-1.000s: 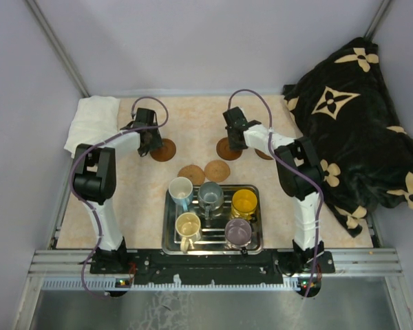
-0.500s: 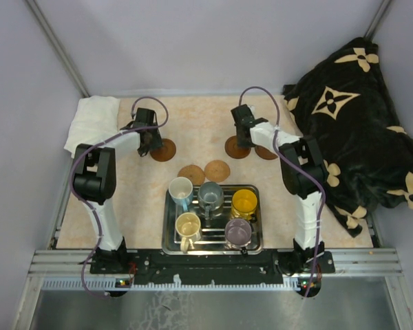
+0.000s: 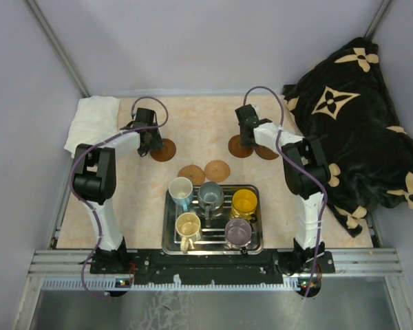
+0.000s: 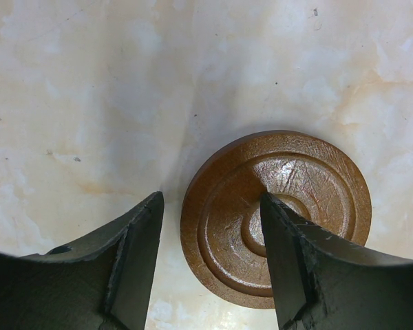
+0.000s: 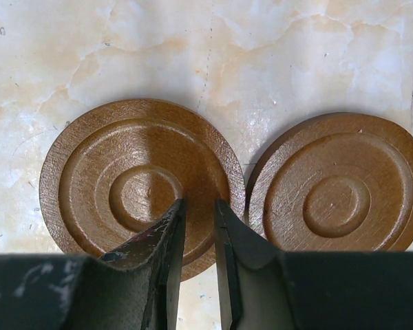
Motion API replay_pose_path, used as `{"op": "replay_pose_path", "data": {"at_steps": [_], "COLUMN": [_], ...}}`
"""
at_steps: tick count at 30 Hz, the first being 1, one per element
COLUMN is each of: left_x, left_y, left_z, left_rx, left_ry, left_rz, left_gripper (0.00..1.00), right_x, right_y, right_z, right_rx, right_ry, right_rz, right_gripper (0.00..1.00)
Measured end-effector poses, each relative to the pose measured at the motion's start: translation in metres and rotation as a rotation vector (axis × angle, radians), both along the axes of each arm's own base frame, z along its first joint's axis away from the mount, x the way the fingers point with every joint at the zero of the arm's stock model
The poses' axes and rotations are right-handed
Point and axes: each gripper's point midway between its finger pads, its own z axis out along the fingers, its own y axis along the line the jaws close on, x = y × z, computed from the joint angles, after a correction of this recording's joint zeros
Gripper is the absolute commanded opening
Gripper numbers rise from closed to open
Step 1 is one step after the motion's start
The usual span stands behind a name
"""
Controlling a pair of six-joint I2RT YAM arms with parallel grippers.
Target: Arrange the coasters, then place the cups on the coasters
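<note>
A dark brown round coaster (image 5: 124, 179) lies flat on the marbled table (image 5: 330, 48), directly beneath and ahead of the right gripper (image 5: 197, 206). The jaws are drawn almost together, with only a thin slit left between them, and nothing is grasped. Their tips appear to be set down on the disc's face, close to its central recess. Just to the right of the jaws a second coaster (image 5: 341, 182) is seen, its edge touching or all but touching the first.

The step in hand is judged to be bringing these two together. For that, the tips should be pressed lightly and evenly while the disc is slid toward its neighbour, so that it is neither tipped up nor spun out from under them.

At the left gripper (image 4: 211, 201) the jaws are released wide. Another coaster (image 4: 310, 179) lies partly under the right-hand jaw, its left rim in the gap between the jaws, and nothing is held.

From above, two lighter coasters (image 3: 191, 174) are seen well behind both sets of jaws, toward the arms' bases. The five cups (image 3: 210, 196) stand in a steel tray (image 3: 259, 227) nearer the bases still.
</note>
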Motion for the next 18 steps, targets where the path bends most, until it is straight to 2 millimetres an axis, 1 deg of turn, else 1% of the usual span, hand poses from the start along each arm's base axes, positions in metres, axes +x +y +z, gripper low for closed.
{"op": "replay_pose_path", "data": {"at_steps": [6, 18], "left_x": [-0.0003, -0.0006], "left_y": [0.0002, 0.0003], "left_z": [-0.0002, -0.0005], "left_rx": [0.000, 0.000], "left_ry": [0.001, 0.003], "left_rz": [0.001, 0.002], "left_gripper": [0.65, 0.66], "right_x": [-0.0038, -0.0081], "right_y": [-0.0011, 0.0054], "right_z": [-0.0004, -0.0005], "right_rx": [0.008, -0.011], "right_ry": [-0.019, -0.028], "right_rz": [0.002, 0.027], "right_gripper": [0.23, 0.23]}}
